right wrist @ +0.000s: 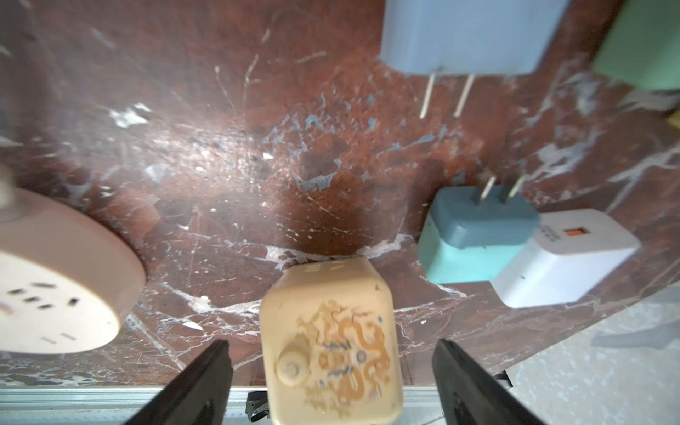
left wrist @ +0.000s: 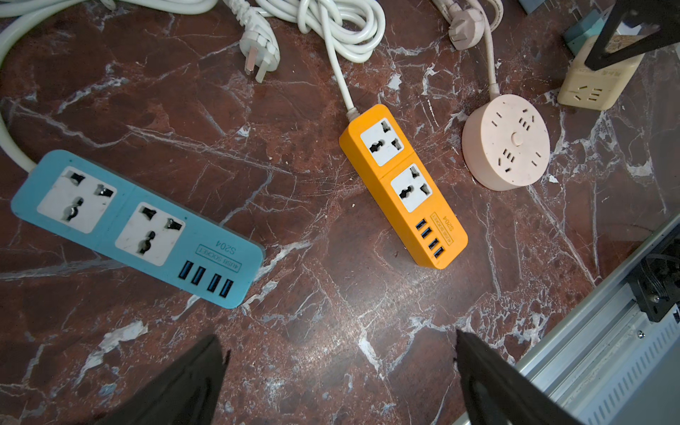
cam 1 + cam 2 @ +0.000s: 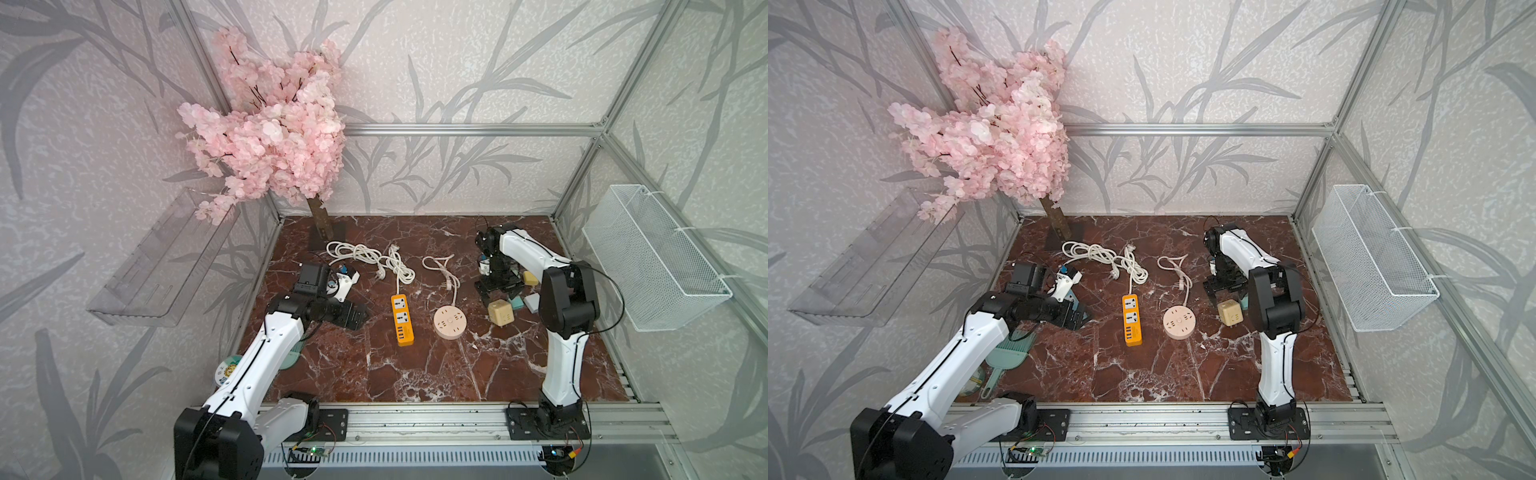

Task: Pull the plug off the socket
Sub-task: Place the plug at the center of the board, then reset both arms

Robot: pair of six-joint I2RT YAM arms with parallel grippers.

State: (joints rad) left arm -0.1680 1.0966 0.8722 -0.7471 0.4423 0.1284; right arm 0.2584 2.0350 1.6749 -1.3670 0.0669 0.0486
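The plug is a cream cube (image 3: 500, 312) (image 3: 1230, 312) with a dragon print (image 1: 331, 342). It lies on the marble table just right of the round pink socket (image 3: 449, 323) (image 1: 55, 283), apart from it. My right gripper (image 3: 496, 291) (image 1: 331, 349) hangs over the cube, open, its fingers (image 1: 206, 382) clear of the cube on both sides. My left gripper (image 3: 357, 316) (image 2: 336, 346) is open over bare table left of the orange power strip (image 3: 402, 319) (image 2: 403, 186). None of the sockets that I can see has a plug in it.
A blue power strip (image 2: 136, 228) lies under my left arm. White cables (image 3: 370, 257) coil behind the strips. Loose chargers lie near the cube: teal (image 1: 474, 235), white (image 1: 566, 254), light blue (image 1: 467, 33). A blossom tree (image 3: 270, 124) stands back left, and a wire basket (image 3: 652, 257) hangs on the right wall.
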